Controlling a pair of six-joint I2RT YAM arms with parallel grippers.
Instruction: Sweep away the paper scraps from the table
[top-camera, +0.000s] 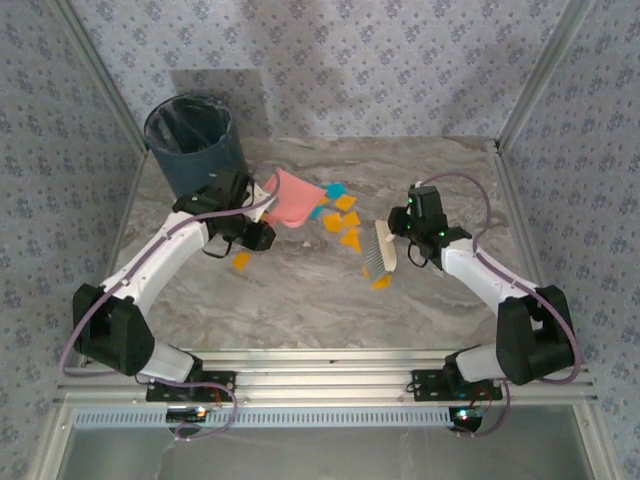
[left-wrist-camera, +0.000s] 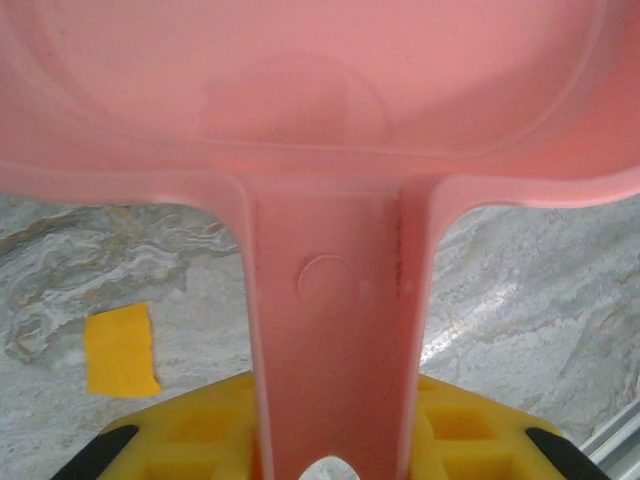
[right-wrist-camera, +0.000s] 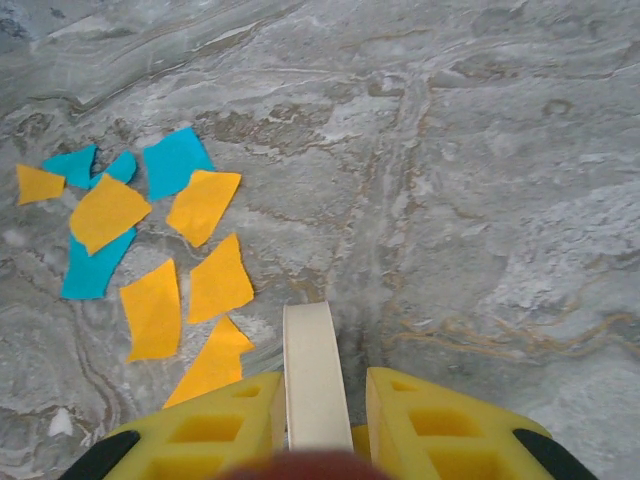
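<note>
Though both tools are in hand, the sweeping looks barely begun, judging by the counter (top-camera: 300, 310), whose grey marbled top carries loose paper across its middle. At its far left corner stands the dark bin (top-camera: 195, 145), upright and lined with a bag; whether anything lies inside I cannot tell. Near the bin lies the pink dustpan (top-camera: 292, 197), its mouth turned toward the pile, and no paper shows on it in the top view. The left gripper (left-wrist-camera: 330, 445) is clenched on the dustpan handle, which runs up between its yellow fingers. Opposite, the brush (top-camera: 381, 248) has its head just right of the pile, and the right gripper (right-wrist-camera: 315, 425) is clamped on its pale handle. Between dustpan and brush sit the scraps (top-camera: 343, 222), orange and cyan, a loose cluster near the pan's lip but not on it. One stray (top-camera: 241, 260) lies by the left arm, behind the pan; a second stray (top-camera: 381, 283) lies at the brush's near end. What is left, I judge, is nearly everything: push the cluster into the pan, fetch the strays, tip the lot into the bin.
</note>
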